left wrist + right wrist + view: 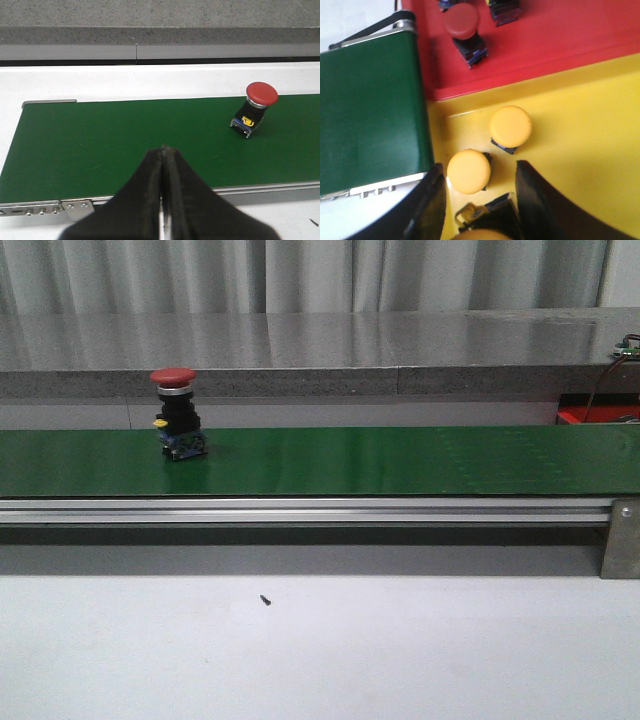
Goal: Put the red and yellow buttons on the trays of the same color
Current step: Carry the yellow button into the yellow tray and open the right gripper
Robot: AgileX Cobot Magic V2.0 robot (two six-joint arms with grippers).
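A red button (pixel 174 410) stands upright on the green conveyor belt (pixel 350 460), toward its left end. My left gripper (pixel 164 149) is shut and empty. It hovers over the belt's near edge, well apart from the red button (pixel 257 107). My right gripper (pixel 480 172) is above the yellow tray (pixel 580 150). One yellow button (pixel 468 171) stands below its fingertips and a second (pixel 510 127) just beyond. A third (pixel 487 217) is deeper between the fingers, and whether they touch it I cannot tell. The red tray (pixel 560 40) holds a red button (pixel 464 27). Neither arm shows in the front view.
The belt's end roller (pixel 405 22) butts against both trays. More button bodies (pixel 504 9) sit at the red tray's far side. A grey ledge (pixel 320 350) runs behind the conveyor. A small dark screw (pixel 265 600) lies on the white table in front.
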